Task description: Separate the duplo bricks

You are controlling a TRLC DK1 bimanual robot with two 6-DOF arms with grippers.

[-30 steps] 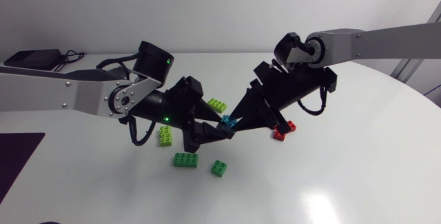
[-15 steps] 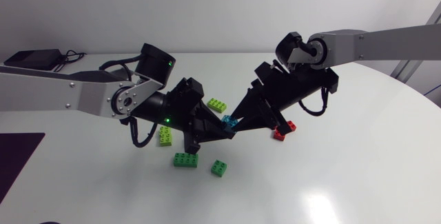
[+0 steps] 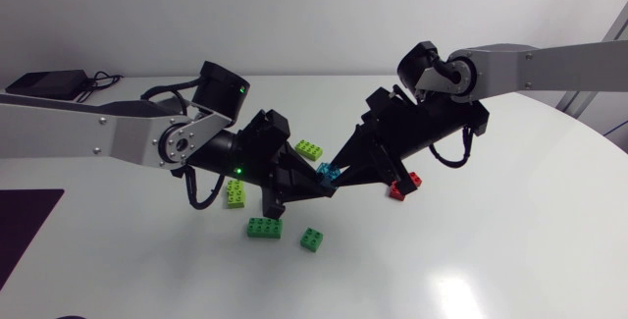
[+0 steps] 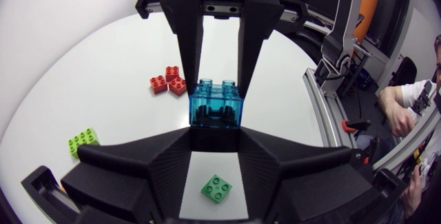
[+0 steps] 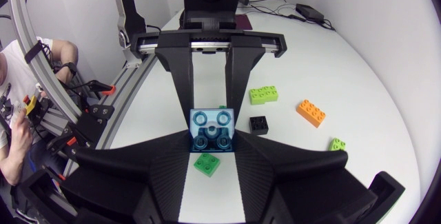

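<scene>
A translucent blue duplo stack [image 3: 327,173] hangs above the table's middle, held from both sides. My left gripper [image 3: 316,184] comes in from the left and is shut on one end of it. From the right, my right gripper [image 3: 339,174] is shut on the other end. In the left wrist view the blue brick [image 4: 216,105] sits just ahead of my left gripper [image 4: 215,138], with the right arm's fingers [image 4: 189,45] clamped on its sides. The right wrist view shows the blue stack [image 5: 212,124] between my right gripper [image 5: 212,151] and the left arm's fingers [image 5: 182,65].
Loose bricks lie below the arms: a lime one [image 3: 309,148], another lime [image 3: 236,192], two green ones [image 3: 263,227] [image 3: 313,239], and red ones [image 3: 403,186]. An orange brick [image 5: 311,112] and a black brick [image 5: 259,125] show in the right wrist view. A black device [image 3: 49,83] sits back left.
My left gripper's fingers have closed onto the blue stack. Both arms have stayed almost where they were.
</scene>
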